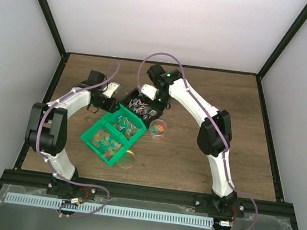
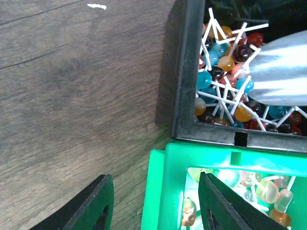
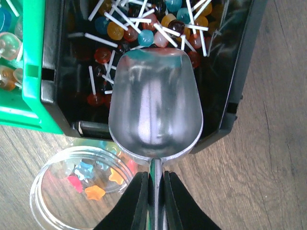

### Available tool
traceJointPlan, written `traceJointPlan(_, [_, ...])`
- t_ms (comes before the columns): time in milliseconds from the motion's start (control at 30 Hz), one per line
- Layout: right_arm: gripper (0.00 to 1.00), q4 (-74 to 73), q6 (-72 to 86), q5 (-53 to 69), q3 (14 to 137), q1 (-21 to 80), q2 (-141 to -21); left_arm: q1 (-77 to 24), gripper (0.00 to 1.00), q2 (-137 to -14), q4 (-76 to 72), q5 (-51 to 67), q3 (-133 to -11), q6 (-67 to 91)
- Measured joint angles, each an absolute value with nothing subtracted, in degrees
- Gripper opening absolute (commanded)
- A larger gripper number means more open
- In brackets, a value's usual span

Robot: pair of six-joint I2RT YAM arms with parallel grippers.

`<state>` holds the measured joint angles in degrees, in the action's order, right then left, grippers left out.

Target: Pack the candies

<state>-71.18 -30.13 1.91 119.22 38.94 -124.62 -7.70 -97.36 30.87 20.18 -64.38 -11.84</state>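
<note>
The candies (image 3: 144, 36) are small round sweets on white sticks in mixed colours, piled in a black bin (image 3: 225, 110); they also show in the left wrist view (image 2: 225, 62). My right gripper (image 3: 154, 175) is shut on the handle of the silver scoop (image 3: 156, 105). The scoop is empty, its bowl over the black bin's near end. A clear jar (image 3: 36, 191) beside that bin holds a few star-shaped sweets. My left gripper (image 2: 153, 206) is open, its jaws astride the wall of a green bin (image 2: 168, 191), one finger inside and one outside.
In the top view the green bin (image 1: 92, 138) has two compartments with sweets and touches the black bin (image 1: 126, 96). The jar (image 1: 165, 133) stands right of them. A round gold lid (image 1: 128, 158) lies at the green bin's near corner.
</note>
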Motion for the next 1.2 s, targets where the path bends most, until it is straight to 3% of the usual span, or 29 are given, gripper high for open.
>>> traceJointPlan(633, [0.01, -68.9, -28.2, 5.4, 120.6, 38.5, -126.5, -8.9, 0.36, -99.6, 31.1, 21.5, -63.9, -12.2])
traceJointPlan(1200, [0.01, -49.1, -25.5, 13.5, 108.1, 38.7, -124.1, -8.9, 0.33, -100.9, 31.4, 21.1, -64.5, -12.7])
